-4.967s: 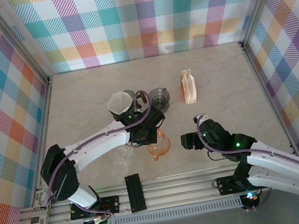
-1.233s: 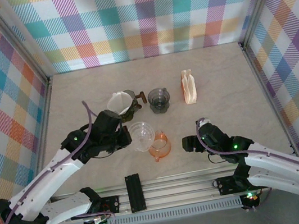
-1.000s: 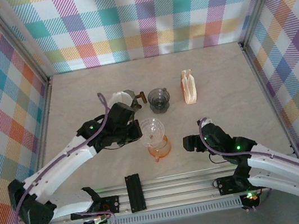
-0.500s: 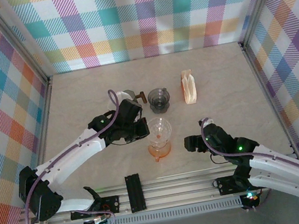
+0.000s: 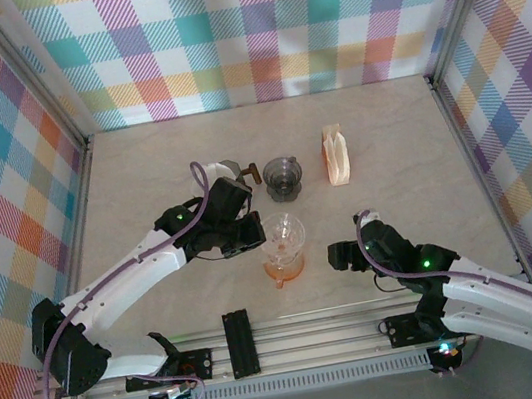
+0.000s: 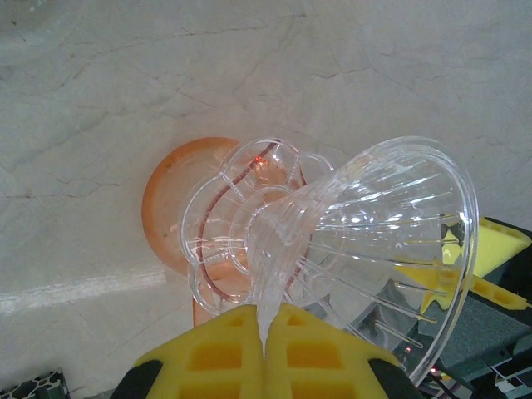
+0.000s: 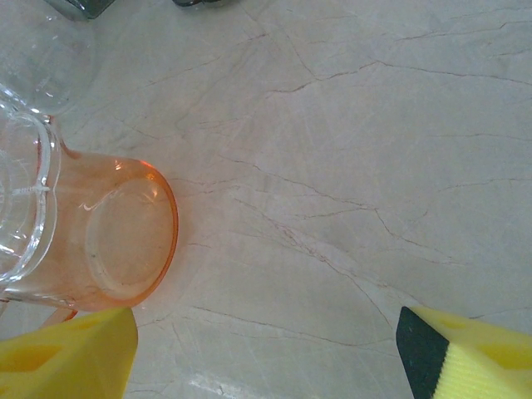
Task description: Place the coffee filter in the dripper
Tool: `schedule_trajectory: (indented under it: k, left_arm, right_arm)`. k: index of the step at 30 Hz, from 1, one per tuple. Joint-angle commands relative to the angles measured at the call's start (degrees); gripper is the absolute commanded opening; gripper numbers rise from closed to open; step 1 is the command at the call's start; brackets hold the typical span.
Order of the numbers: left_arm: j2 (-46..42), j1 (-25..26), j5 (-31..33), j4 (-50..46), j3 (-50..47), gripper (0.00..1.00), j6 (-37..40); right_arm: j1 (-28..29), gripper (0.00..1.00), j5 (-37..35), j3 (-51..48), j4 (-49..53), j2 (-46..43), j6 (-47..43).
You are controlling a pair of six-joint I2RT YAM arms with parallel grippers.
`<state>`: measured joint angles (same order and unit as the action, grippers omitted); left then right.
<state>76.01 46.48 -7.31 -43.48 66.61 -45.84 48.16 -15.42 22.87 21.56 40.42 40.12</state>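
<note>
My left gripper [image 5: 257,233] is shut on the rim of a clear ribbed dripper [image 5: 283,234]. It holds the dripper tilted, with its base over an orange cup [image 5: 283,269]. In the left wrist view the yellow fingers [image 6: 224,353] pinch the dripper [image 6: 374,241] wall, and the orange cup [image 6: 166,208] lies beneath. Folded coffee filters [image 5: 337,155] stand in a holder at the back right. My right gripper [image 5: 342,254] hangs open just right of the cup with nothing in it. Its wrist view shows the cup [image 7: 125,241] at the left and the gripper [image 7: 266,353] over bare table.
A dark grey dripper [image 5: 283,178] stands behind the orange cup. A white paper cone [image 5: 205,175] in a dark holder peeks out behind my left arm. A black block [image 5: 240,342] sits on the front rail. Checked walls close in three sides.
My left gripper has carried the clear dripper rightward from the table's left-middle to over the orange cup. The right arm has barely moved.
</note>
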Motion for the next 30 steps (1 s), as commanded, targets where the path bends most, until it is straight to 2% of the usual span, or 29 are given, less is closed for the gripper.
schedule_trajectory:
  k: [1,5,10,14,19,22,30]
  left_arm:
    - [-1.1,0.28,-2.37,0.79,0.33,0.0,-1.64]
    - [-0.97,0.22,-2.49,0.8,-0.36,0.01,-2.01]
    - [-2.35,0.18,-1.5,0.35,-1.22,0.26,-2.11]
    - [-3.51,0.05,-0.87,0.2,-1.83,0.34,-2.31]
    - [-5.38,-0.07,1.32,-0.41,-1.19,0.57,-1.08]
    - [-6.11,-0.02,3.63,-1.8,0.1,0.67,0.95]
    - [-6.9,0.01,7.14,-2.86,-0.82,0.73,2.68]
  right_arm:
    - [0.0,0.83,-0.44,0.07,0.41,-0.6,0.93]
    - [0.0,0.83,-0.42,-0.11,0.64,-0.99,1.05]
    - [0.05,0.83,-0.4,-0.15,0.65,-1.14,1.13]
    - [0.05,0.83,-0.31,-0.11,0.3,-0.98,1.19]
    - [0.0,0.83,0.13,0.13,-0.3,-0.63,1.36]
    - [0.0,0.83,1.03,1.04,-0.49,0.89,0.98]
    - [-0.07,0.81,2.14,10.96,0.37,16.09,-5.45]
